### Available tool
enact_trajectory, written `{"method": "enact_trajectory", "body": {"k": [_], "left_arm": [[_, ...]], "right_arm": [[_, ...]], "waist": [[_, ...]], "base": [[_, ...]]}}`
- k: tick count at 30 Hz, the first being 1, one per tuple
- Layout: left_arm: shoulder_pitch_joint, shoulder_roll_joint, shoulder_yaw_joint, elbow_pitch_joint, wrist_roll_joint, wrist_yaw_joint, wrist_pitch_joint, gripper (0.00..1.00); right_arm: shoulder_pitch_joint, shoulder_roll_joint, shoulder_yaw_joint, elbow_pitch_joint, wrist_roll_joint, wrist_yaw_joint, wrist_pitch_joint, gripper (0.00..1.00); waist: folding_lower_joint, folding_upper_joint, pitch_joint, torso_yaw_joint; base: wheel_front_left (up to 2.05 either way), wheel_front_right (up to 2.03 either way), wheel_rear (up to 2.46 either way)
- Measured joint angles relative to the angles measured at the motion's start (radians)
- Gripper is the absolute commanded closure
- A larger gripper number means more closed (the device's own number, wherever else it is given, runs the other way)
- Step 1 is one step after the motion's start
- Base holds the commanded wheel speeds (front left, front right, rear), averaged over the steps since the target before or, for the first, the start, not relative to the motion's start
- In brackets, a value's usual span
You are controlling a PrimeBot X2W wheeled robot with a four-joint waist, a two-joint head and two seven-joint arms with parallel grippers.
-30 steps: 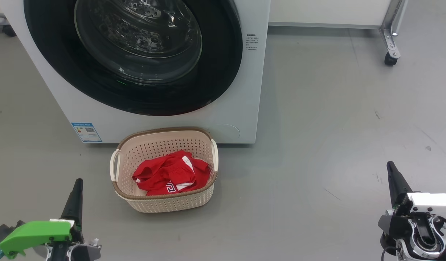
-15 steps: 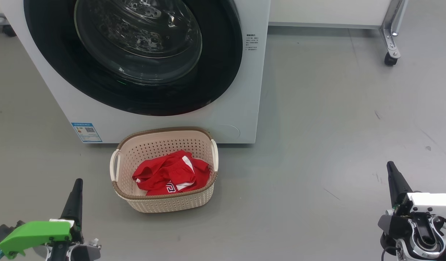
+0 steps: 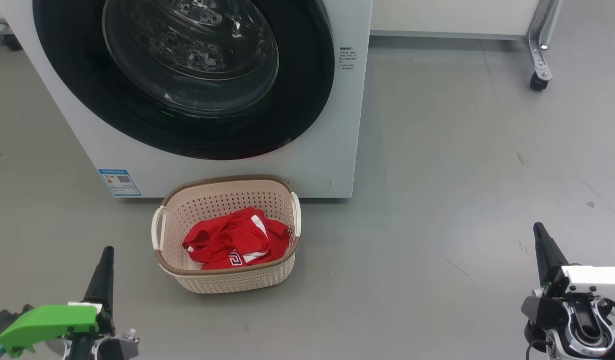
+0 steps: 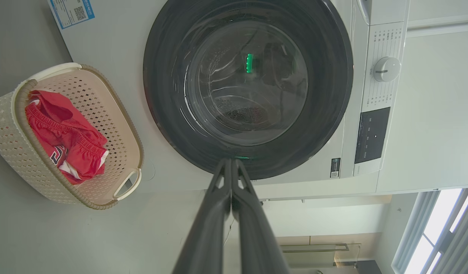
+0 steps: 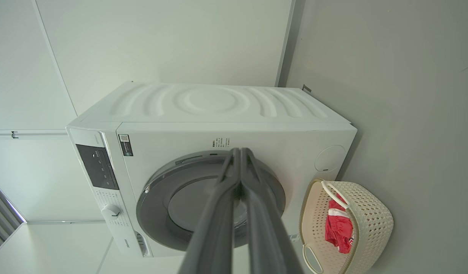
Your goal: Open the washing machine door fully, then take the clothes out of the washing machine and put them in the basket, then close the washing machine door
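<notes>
On the grey floor [image 3: 437, 175], at the top of the head view, the white washing machine [image 3: 337, 125] is seen. Its front is taken up mostly by the washing machine door [image 3: 307, 100], which is shut flat against the body. The steel drum [image 3: 199, 19] is visible through the clear glass bowl. Just in front of the machine, below the door, the basket [image 3: 227, 282] is placed, with its far rim close to the white front panel; whether they touch cannot be told. The clothes [image 3: 232, 240] are found inside the basket as a crumpled red heap with white trim, lying toward its near right side. The left gripper [image 3: 107, 252] is seen low at the lower left, near the basket but apart from it, and its two dark fingers are pressed together with nothing between them. The right gripper [image 3: 539, 230] is seen at the lower right, well apart from the basket, likewise closed and empty. A small blue label [image 3: 119, 182] is stuck on the lower left of the machine front.
</notes>
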Motion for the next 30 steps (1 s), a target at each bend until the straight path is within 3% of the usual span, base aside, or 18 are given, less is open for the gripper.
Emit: {"method": "enact_trajectory", "body": {"k": [30], "left_arm": [[0.000,0.000,0.002,0.000,0.000,0.000,0.004,1.00]], "right_arm": [[0.000,0.000,0.000,0.000,0.000,0.000,0.000,1.00]], "waist": [[0.0000,0.0000,0.000,0.000]], "base": [[0.00,0.00,0.00]]}}
